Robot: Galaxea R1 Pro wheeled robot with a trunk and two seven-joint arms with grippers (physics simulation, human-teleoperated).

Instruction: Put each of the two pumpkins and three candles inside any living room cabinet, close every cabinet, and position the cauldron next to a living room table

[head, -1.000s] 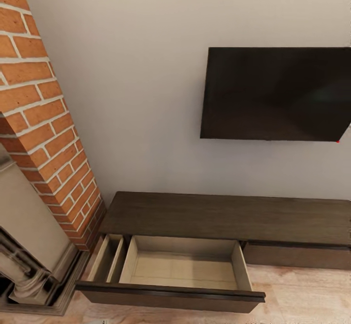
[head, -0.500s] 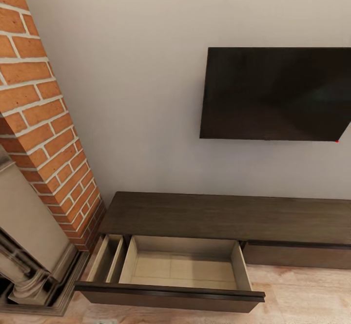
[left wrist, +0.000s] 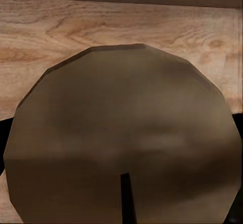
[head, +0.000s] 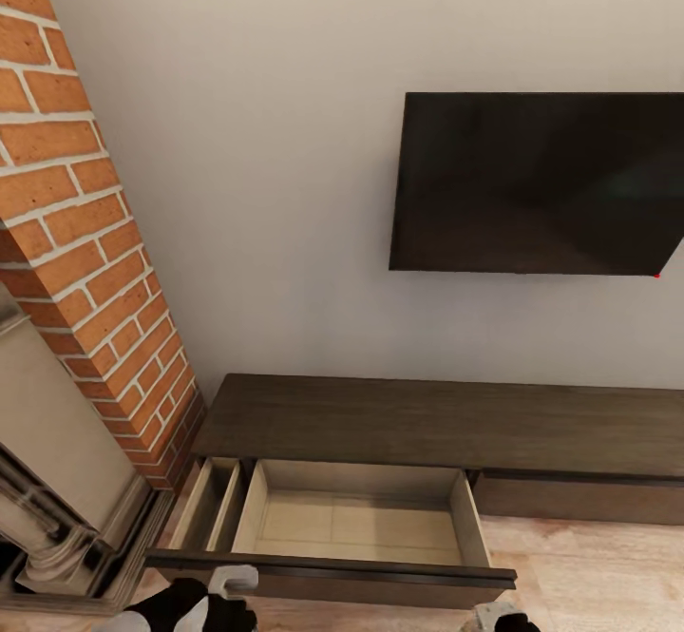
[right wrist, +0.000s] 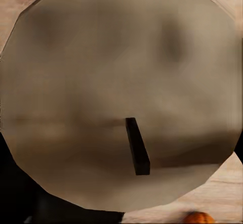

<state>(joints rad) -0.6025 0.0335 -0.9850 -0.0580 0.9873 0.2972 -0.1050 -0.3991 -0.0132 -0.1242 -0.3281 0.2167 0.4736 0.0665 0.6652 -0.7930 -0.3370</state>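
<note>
We're at the cabinet (head: 437,428), drawer (head: 356,526) open and bare at six o'clock. Each gripper seemingly clamps a candle (left wrist: 121,138), the other (right wrist: 119,90) right; fingers hidden. Pumpkins and cauldron remain.

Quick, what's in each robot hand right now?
Left gripper: shut on a candle.
Right gripper: shut on another candle.

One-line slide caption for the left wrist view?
Candle with dark wick fills the left wrist view, wooden floor behind.
</note>
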